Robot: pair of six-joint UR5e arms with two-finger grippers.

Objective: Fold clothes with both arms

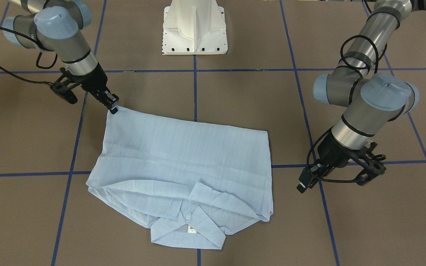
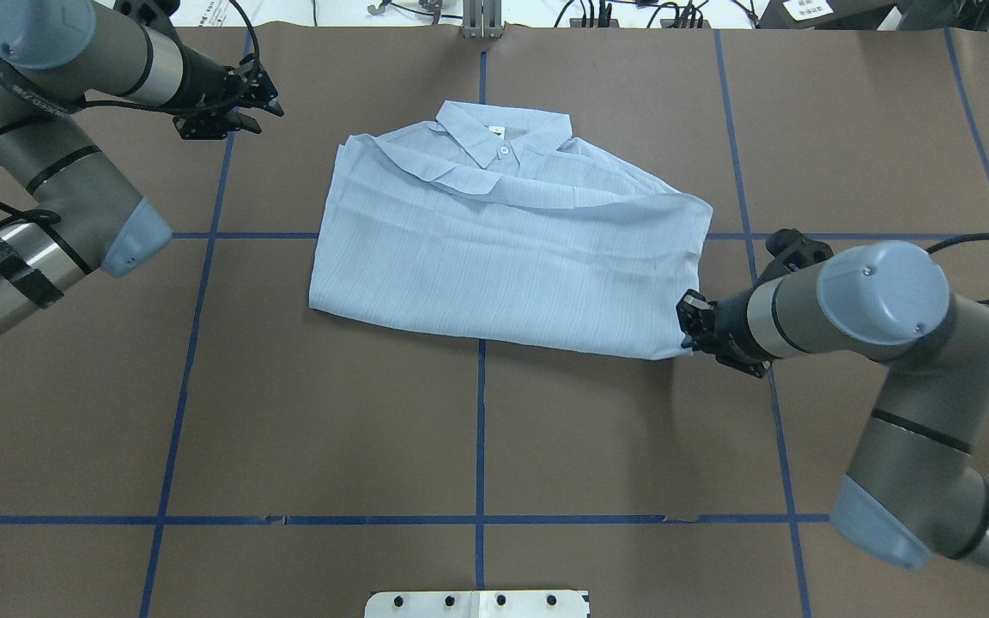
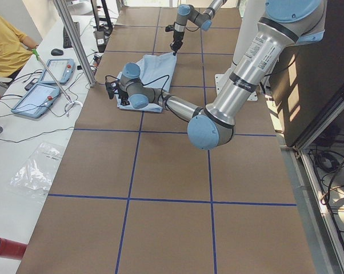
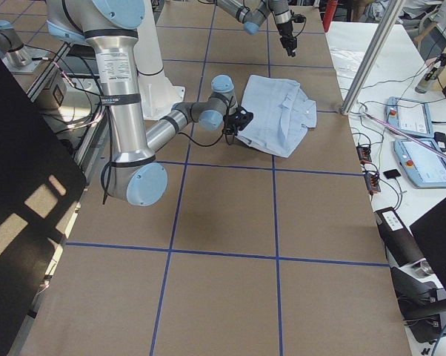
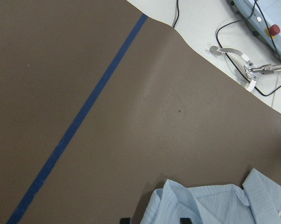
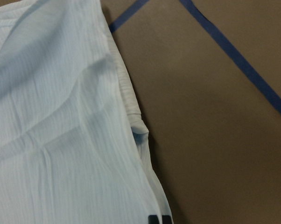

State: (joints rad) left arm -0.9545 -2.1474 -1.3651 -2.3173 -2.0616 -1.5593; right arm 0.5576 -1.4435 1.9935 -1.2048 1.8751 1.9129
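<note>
The light blue shirt (image 1: 183, 155) lies folded on the brown table, its collar toward the operators' side; it also shows in the overhead view (image 2: 503, 257). My right gripper (image 2: 685, 322) sits low at the shirt's near right corner, shut on the fabric edge (image 6: 140, 196); in the front view the right gripper (image 1: 114, 107) meets that corner. My left gripper (image 2: 267, 112) is open and empty, off the shirt's collar side; in the front view the left gripper (image 1: 305, 183) is apart from the cloth. The left wrist view shows the shirt's collar end (image 5: 210, 210) below the spread fingertips.
The white pedestal base (image 1: 194, 33) stands behind the shirt. Blue tape lines (image 2: 482, 429) grid the table. Past the table's far edge are a metal pole (image 4: 364, 67), teach pendants (image 4: 423, 141), cables and a seated person in yellow (image 3: 6, 51).
</note>
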